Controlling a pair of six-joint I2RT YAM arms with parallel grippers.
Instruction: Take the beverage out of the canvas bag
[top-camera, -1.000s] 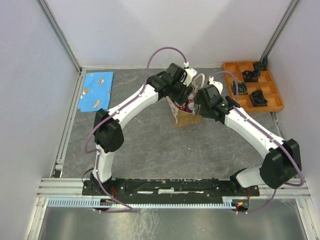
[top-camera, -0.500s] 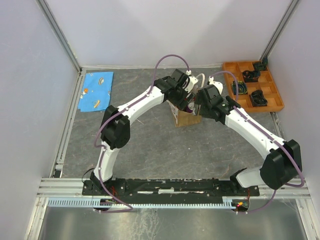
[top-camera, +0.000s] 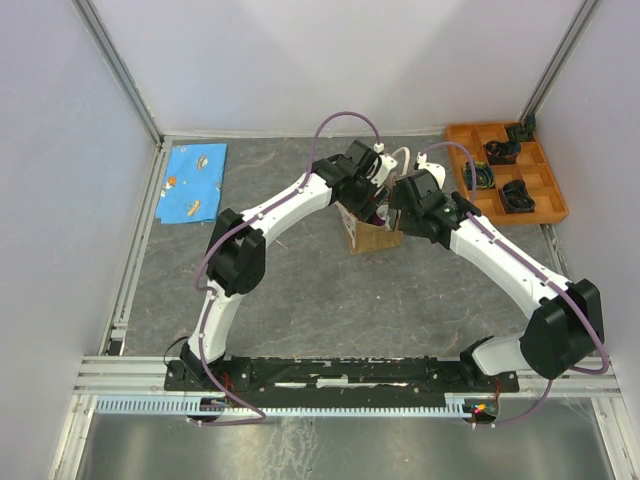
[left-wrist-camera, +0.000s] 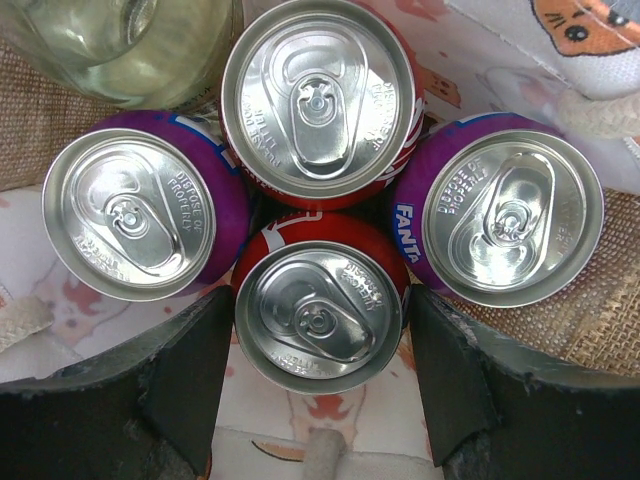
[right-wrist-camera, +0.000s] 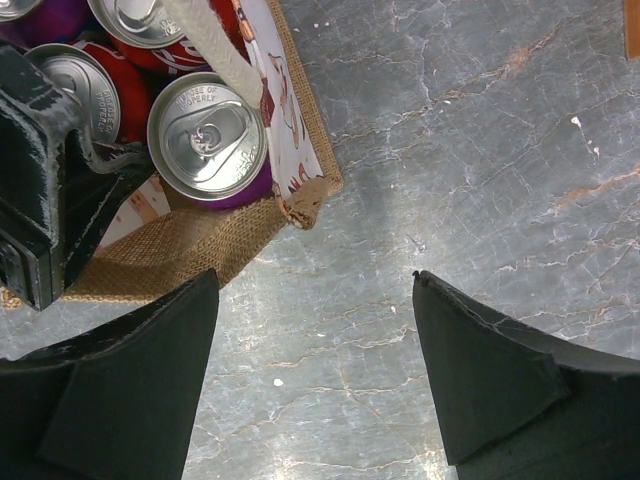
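Change: the left arm (top-camera: 275, 205) is folding its elbow further inward than a second ago, and the left hand (left-wrist-camera: 320, 300) is settling into the canvas bag (top-camera: 372, 236).
Left hand: its fingers (left-wrist-camera: 180, 380) are bracketing the near red can (left-wrist-camera: 318, 315) and narrowing; I cannot tell whether they are gripping yet.
Beverage: the red can is standing upright inside the bag among three other cans (left-wrist-camera: 130, 215).
Right hand (right-wrist-camera: 315, 280): hanging wide and empty over the surface (right-wrist-camera: 480, 150), beside the bag.
Meaning: a grasp is probably forming; the lift is not yet beginning.

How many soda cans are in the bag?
4: far red can, near red can between the left gripper's fingers, a purple can at the picture's left, another purple can at its right. Others may hide beneath.
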